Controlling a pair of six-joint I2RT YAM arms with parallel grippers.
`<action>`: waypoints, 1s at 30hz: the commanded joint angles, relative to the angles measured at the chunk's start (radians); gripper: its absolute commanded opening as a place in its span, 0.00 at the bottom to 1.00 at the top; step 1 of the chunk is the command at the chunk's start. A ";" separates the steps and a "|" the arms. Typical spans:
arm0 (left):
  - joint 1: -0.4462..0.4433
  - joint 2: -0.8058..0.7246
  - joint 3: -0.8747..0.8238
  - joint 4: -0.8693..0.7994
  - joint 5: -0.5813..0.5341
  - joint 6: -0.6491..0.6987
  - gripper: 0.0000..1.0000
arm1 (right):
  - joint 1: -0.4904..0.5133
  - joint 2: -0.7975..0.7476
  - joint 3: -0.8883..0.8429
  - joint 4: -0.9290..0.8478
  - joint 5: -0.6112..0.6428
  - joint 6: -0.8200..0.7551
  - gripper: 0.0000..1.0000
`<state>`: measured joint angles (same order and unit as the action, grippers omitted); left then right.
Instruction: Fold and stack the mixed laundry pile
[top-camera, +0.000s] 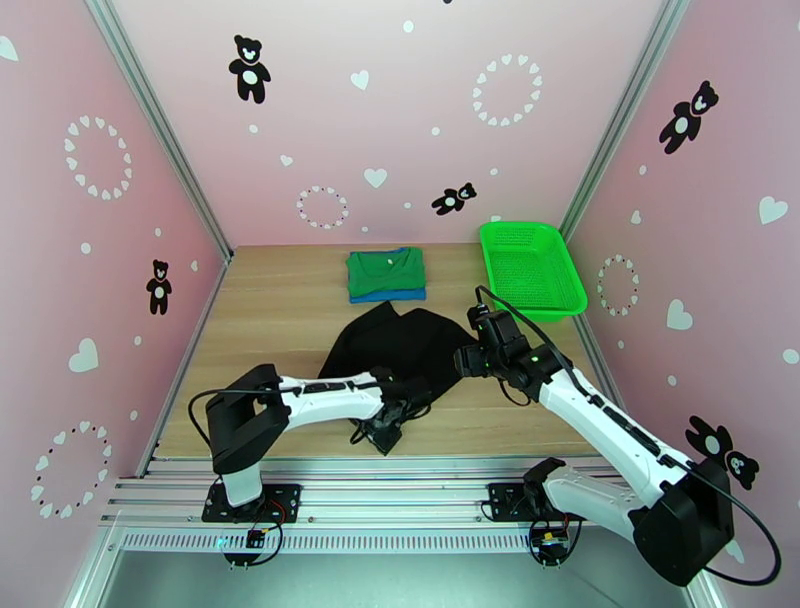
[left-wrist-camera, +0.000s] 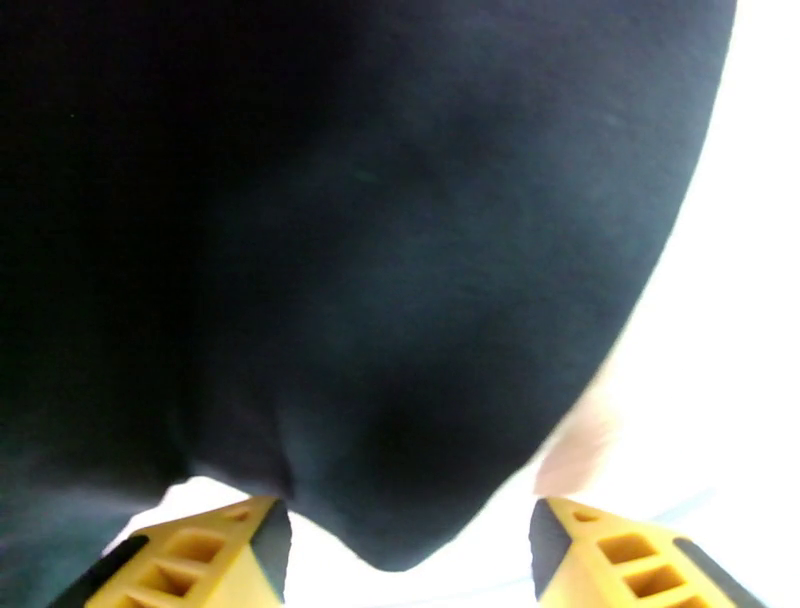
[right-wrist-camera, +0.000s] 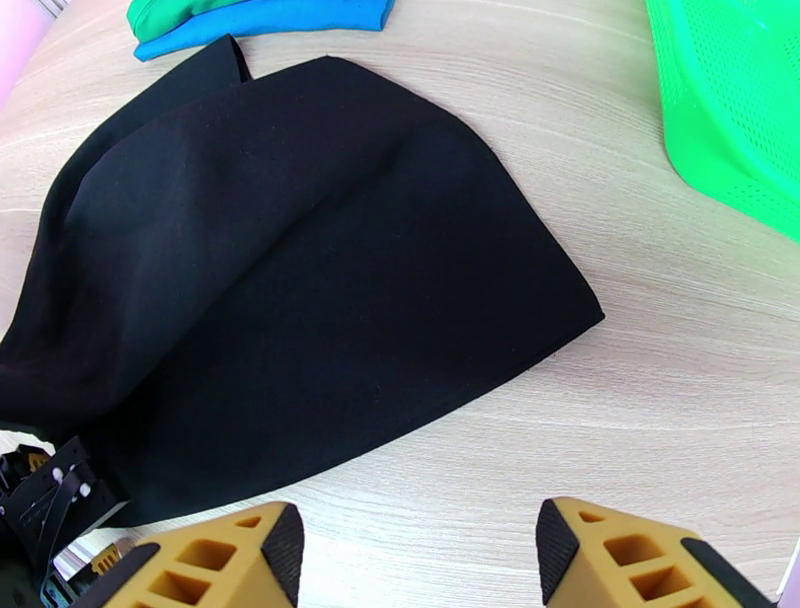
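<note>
The left gripper (left-wrist-camera: 410, 545) has its yellow fingers (left-wrist-camera: 200, 560) well apart, pinching nothing, and a bulge of the black garment (left-wrist-camera: 350, 250) sags between them. The right gripper (right-wrist-camera: 415, 545) is also spread wide and empty over the bare table (right-wrist-camera: 650, 400), near the garment's rounded edge. The garment lies rumpled mid-frame. Farther back, the green garment (top-camera: 385, 268) sits folded on the blue T-shirt (top-camera: 400, 295), with the green basket (top-camera: 530, 268) to their right.

The left arm (top-camera: 320, 393) lies low, stretched rightward, the left pincer (left-wrist-camera: 410, 560) with jaws apart. The right arm (top-camera: 600, 420) reaches forward and leftward, the right pincer (right-wrist-camera: 420, 550) gaping, nothing between its jaws.
</note>
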<state>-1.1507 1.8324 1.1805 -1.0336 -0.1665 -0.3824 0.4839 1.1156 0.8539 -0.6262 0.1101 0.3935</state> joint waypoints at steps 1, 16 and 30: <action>-0.037 -0.056 0.029 -0.035 -0.168 -0.027 0.68 | -0.002 0.010 -0.007 -0.010 -0.009 0.010 0.66; -0.133 0.001 -0.007 0.032 -0.091 -0.036 0.54 | -0.002 0.008 -0.008 -0.020 -0.012 0.006 0.66; -0.082 0.170 -0.134 0.278 -0.048 0.003 0.33 | -0.002 0.003 -0.009 -0.039 -0.001 -0.006 0.66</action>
<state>-1.2778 1.8721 1.1339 -0.9306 -0.2199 -0.3843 0.4839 1.1191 0.8524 -0.6399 0.1047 0.3920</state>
